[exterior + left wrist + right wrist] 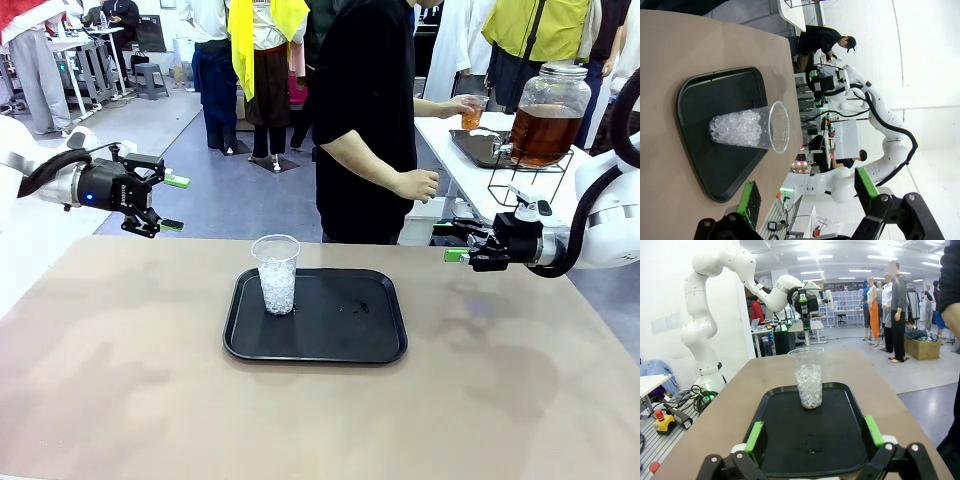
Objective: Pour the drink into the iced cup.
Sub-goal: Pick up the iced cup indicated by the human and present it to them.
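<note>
The ice-filled clear plastic cup [276, 275] stands upright on the left part of the black tray [350, 335]. The left gripper [175, 203] and right gripper [450, 242] hover on either side, well apart from it, both spread wide and empty. Beyond, a person's hand [462, 104] holds a cup of amber drink [472, 119].

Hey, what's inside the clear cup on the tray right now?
Only ice fills the lower two-thirds of the cup; no coloured drink shows. The ice hides the cup's bottom.
</note>
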`<control>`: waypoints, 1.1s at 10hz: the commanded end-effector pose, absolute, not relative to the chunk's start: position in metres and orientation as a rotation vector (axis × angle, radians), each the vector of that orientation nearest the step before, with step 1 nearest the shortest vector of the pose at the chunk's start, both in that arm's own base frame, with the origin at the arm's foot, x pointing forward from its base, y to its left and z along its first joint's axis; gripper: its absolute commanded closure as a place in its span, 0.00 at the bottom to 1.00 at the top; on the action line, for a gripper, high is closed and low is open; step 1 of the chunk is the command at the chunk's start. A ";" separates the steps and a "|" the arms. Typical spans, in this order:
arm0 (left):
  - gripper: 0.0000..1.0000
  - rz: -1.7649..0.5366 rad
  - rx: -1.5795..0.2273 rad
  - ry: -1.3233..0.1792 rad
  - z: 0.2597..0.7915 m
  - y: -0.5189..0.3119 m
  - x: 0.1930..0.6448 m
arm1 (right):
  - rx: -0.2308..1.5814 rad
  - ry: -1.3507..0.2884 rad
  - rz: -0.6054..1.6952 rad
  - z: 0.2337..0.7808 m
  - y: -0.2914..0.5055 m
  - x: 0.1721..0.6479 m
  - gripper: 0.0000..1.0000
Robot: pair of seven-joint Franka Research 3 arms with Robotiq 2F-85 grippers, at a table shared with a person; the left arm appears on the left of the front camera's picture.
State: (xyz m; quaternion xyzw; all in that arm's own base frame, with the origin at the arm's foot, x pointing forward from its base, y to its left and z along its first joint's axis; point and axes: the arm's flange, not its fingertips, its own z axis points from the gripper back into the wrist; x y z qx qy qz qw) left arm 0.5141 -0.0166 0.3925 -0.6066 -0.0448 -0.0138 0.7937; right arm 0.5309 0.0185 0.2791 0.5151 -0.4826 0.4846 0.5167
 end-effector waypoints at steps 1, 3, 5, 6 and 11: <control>0.00 -0.031 -1.304 -0.099 0.394 -0.016 0.514 | 1.239 -1.165 1.167 0.282 0.018 0.531 0.00; 0.00 -0.031 -1.304 -0.099 0.394 -0.016 0.514 | 1.239 -1.165 1.167 0.282 0.018 0.531 0.00; 0.00 -0.031 -1.304 -0.099 0.394 -0.016 0.514 | 1.239 -1.165 1.167 0.282 0.018 0.531 0.00; 0.00 -0.031 -1.304 -0.099 0.394 -0.016 0.514 | 1.239 -1.165 1.167 0.282 0.018 0.531 0.00; 0.00 -0.031 -1.304 -0.099 0.394 -0.016 0.514 | 1.239 -1.165 1.167 0.282 0.018 0.531 0.00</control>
